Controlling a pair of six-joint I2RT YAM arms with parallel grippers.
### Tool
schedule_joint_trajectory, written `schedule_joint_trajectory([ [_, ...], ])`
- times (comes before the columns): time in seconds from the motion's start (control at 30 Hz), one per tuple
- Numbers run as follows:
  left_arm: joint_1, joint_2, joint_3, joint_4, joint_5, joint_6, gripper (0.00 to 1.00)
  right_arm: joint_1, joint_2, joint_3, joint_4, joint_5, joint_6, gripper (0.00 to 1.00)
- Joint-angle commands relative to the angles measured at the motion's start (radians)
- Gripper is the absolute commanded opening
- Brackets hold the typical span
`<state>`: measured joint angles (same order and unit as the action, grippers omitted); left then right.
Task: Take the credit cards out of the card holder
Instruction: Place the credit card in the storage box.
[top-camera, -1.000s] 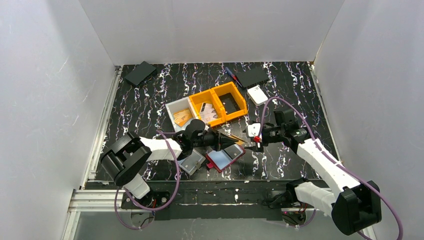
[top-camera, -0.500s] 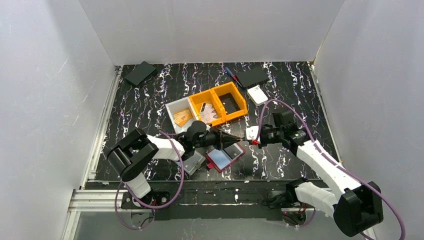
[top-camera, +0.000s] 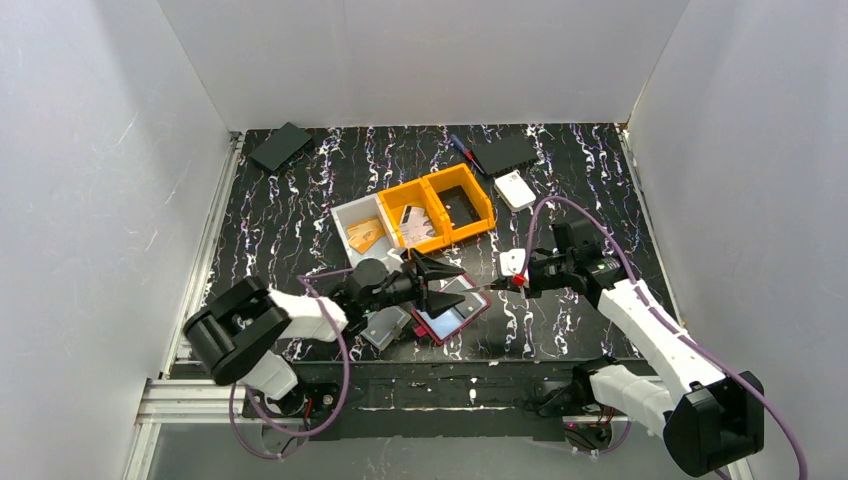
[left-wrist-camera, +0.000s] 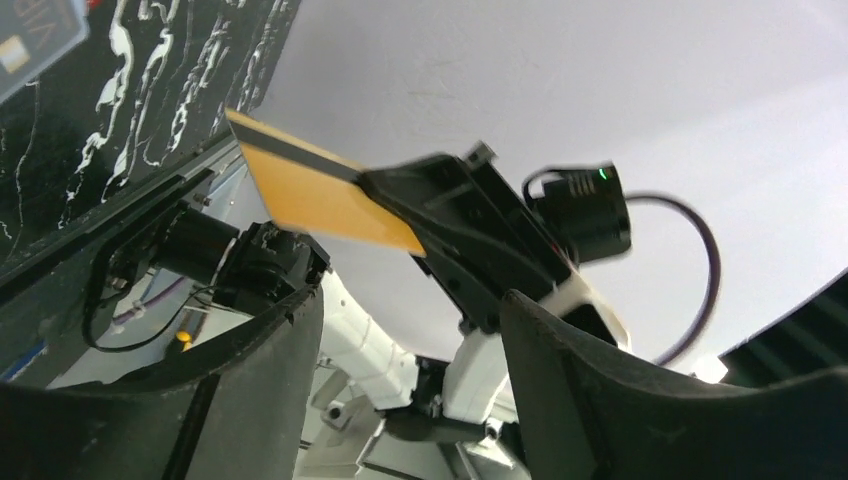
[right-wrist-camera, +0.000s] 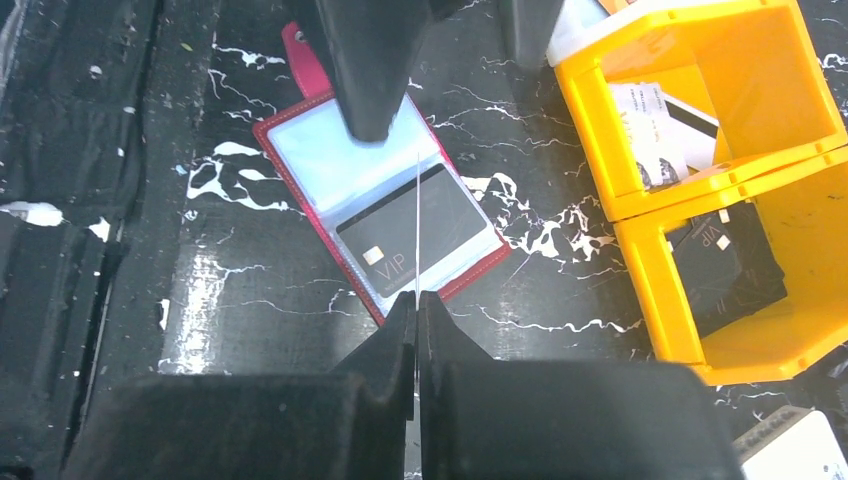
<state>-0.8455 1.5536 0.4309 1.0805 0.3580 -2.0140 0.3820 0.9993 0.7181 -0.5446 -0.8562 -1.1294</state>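
Right gripper (right-wrist-camera: 416, 300) is clenched on one end of a tan-orange credit card (left-wrist-camera: 310, 190), holding it in the air. Left gripper (top-camera: 443, 284) faces it, fingers spread apart and grasping nothing. Beneath them the red card holder (right-wrist-camera: 330, 175) lies open on the black marbled table (top-camera: 300, 200), a dark VIP card (right-wrist-camera: 385, 245) in one sleeve
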Motion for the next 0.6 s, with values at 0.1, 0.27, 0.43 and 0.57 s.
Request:
schedule_joint_trajectory([
  [0.1, 0.058, -0.425, -0.057, -0.327, 0.002, 0.442, 0.66, -0.037, 0.019, 0.06, -0.014, -0.133, 0.114, 0.01],
  [0.27, 0.064, -0.712, 0.041, -0.813, -0.062, 1.006, 0.68, -0.047, 0.077, 0.066, 0.055, -0.186, 0.274, 0.01],
  [0.43, 0.069, -0.869, 0.009, -0.85, -0.11, 1.275, 0.91, -0.052, 0.137, 0.06, 0.154, -0.258, 0.448, 0.01],
  [0.57, 0.072, -0.87, 0.027, -0.85, -0.097, 1.403, 0.98, -0.055, 0.166, 0.029, 0.276, -0.325, 0.611, 0.01],
])
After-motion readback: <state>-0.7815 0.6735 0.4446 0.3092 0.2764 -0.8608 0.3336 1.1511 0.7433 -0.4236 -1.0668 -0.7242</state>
